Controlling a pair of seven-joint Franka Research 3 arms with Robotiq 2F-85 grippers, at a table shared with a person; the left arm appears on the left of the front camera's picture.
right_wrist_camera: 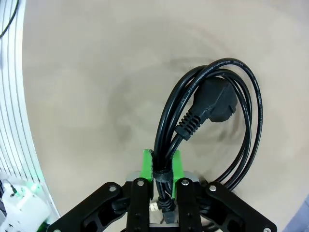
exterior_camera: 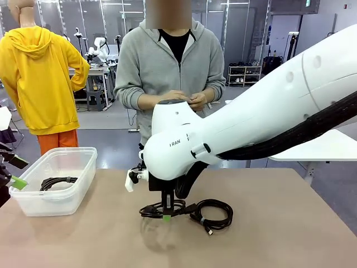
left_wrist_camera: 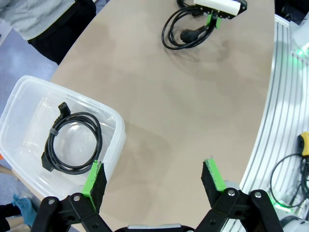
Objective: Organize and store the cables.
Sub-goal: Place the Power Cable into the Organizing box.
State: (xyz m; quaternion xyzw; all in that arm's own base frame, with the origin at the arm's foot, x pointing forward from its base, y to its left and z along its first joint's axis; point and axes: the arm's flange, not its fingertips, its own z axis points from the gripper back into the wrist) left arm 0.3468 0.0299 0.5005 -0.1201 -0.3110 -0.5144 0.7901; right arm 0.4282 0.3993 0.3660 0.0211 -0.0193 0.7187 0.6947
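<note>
My right gripper stands over the middle of the table, shut on one cable. In the right wrist view its green pads pinch the strands of this black coil near its tie, and the big plug lies inside the loop. A second coiled cable lies just to the right. A third cable rests in the clear plastic bin. My left gripper hovers open above the table beside the bin, with nothing between its fingers.
The bin stands at the table's left side. A person in a grey hoodie stands at the far edge with both hands together at the waist. A white table stands at the right.
</note>
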